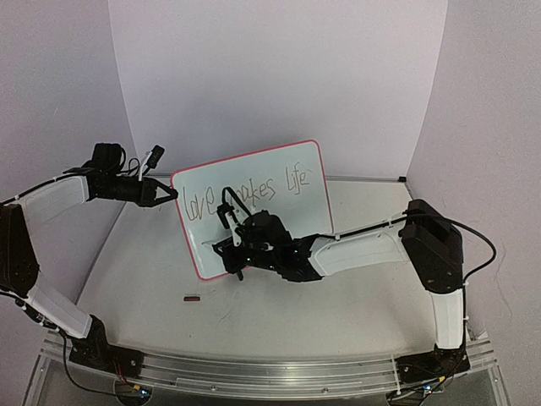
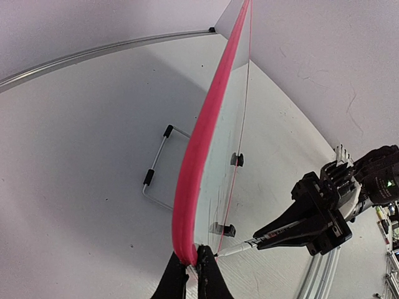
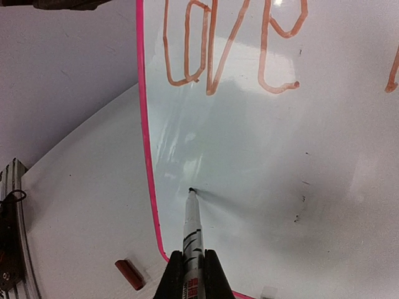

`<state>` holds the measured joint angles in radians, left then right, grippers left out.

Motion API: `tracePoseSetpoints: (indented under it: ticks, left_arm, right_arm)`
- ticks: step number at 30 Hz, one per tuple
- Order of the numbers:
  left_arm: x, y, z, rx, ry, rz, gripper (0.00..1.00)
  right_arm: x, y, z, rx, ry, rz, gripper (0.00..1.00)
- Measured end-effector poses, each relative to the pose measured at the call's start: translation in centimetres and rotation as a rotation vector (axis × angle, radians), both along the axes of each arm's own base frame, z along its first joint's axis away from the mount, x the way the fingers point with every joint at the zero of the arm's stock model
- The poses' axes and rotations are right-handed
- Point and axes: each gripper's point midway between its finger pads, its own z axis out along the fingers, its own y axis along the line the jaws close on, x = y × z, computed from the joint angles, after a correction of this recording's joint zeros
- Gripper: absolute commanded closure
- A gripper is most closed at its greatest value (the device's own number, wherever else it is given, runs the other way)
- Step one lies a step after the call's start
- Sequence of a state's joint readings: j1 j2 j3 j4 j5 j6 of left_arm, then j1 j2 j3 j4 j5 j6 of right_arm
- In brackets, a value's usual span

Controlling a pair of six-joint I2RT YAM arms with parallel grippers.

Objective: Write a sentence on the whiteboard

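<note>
From my station, the whiteboard [image 1: 296,211] stands nearly upright on the table [image 1: 152,279], its writing face turned toward the arm bases. The left gripper [image 2: 190,274] is clamped narrow on the board's pink frame [image 2: 199,143] at its left edge, one finger on each side of the rim. Behind the board I can see a wire stand [image 2: 156,171], and on its front face two small black clip feet [image 2: 237,159].

The sentence [image 1: 254,190] runs along the upper part of the board in thin handwriting. I can read "love makes life" in one line, and the right arm's hardware covers part of the middle word in the overhead view. The board surface below that line is bare and glossy apart from a few small specks.

The right gripper [image 3: 192,277] is in front of the board's lower left part, closed tight on a marker [image 3: 191,224] with a white barrel and dark printing. The marker points away from the fingers, and its tip touches the board below the word "love" [image 3: 187,43], just inside the left frame and above the rounded lower left corner. A tiny dark dot sits at the tip.

A small reddish cap [image 3: 129,274] lies on the table just in front of the board's lower left corner, apart from both grippers.
</note>
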<state>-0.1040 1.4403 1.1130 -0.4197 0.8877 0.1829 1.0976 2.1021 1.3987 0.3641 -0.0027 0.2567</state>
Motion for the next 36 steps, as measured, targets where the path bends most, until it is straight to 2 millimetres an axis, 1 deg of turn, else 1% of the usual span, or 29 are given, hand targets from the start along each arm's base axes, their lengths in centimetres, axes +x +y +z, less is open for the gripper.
tracePoseSetpoints:
  ticks: [12, 20, 25, 36]
  left_arm:
    - [0.0, 0.0, 0.0, 0.001, 0.000, 0.001, 1.00]
    - [0.0, 0.0, 0.0, 0.002, -0.001, 0.001, 1.00]
    - [0.0, 0.0, 0.0, 0.002, -0.001, 0.000, 1.00]
    - [0.0, 0.0, 0.0, 0.002, -0.001, 0.000, 1.00]
  right_arm:
    - [-0.1, -0.2, -0.4, 0.001, 0.002, -0.025, 1.00]
    - [-0.9, -0.7, -2.2, -0.024, 0.037, -0.001, 1.00]
    - [-1.3, -1.0, -2.9, -0.034, 0.053, 0.008, 1.00]
    - [-1.3, -1.0, -2.9, -0.015, 0.060, 0.001, 1.00]
